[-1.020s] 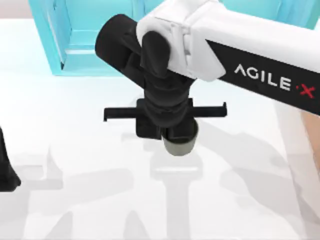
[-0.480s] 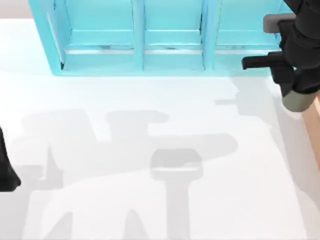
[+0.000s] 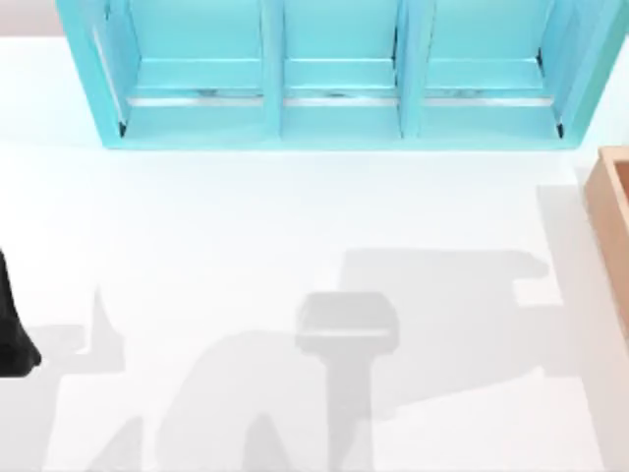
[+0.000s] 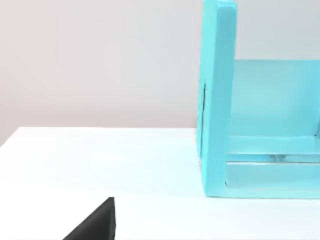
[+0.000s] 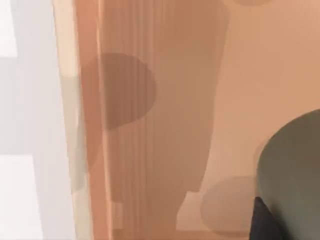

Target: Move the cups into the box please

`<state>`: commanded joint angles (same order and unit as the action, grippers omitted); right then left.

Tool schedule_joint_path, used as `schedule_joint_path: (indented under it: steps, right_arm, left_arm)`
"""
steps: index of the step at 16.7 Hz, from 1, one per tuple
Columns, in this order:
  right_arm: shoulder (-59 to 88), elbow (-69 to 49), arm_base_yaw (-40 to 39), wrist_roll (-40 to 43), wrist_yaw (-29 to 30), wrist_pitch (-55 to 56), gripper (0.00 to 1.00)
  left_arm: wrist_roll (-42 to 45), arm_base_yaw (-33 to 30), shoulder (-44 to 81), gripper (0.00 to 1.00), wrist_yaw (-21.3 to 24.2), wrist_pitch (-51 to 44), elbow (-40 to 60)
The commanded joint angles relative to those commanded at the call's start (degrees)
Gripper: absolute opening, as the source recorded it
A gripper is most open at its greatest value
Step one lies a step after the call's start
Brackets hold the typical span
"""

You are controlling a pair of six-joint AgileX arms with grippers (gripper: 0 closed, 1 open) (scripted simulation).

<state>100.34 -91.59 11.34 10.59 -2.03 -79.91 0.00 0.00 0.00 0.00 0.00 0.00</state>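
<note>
The dark olive-green cup (image 5: 295, 170) hangs over the inside of the tan, orange-brown box (image 5: 250, 75), close to its thick wall (image 5: 85, 125). A dark finger (image 5: 264, 222) of my right gripper presses against the cup's side, so the gripper is shut on it. The cup's round shadow falls on the box floor. In the top view the box (image 3: 611, 216) shows at the table's right edge. My left arm (image 3: 12, 339) stays parked at the table's left edge.
A big cyan three-compartment shelf unit (image 3: 334, 88) stands along the back of the white table (image 3: 295, 226). Its end wall (image 4: 217, 100) appears in the left wrist view. Arm shadows lie across the table's middle and right.
My right arm carried the olive-green cup from the table's middle to the right, out of the top view and over the box. The left arm has not moved.
</note>
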Motion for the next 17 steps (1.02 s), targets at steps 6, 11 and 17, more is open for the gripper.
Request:
schedule_joint_path:
  steps: [6, 11, 17]
  right_arm:
    - [-1.1, 1.2, 2.3, 2.3, -0.7, -0.3, 0.00]
    - [-0.7, 4.7, 2.4, 2.5, -0.6, 3.7, 0.00]
    - [-0.2, 12.9, 3.0, 3.0, -0.7, 12.5, 0.00]
  left_arm:
    - [0.0, 0.0, 0.0, 1.00, 0.0, 0.0, 0.0]
    - [0.0, 0.0, 0.0, 1.00, 0.0, 0.0, 0.0]
    - [0.0, 0.0, 0.0, 1.00, 0.0, 0.0, 0.0]
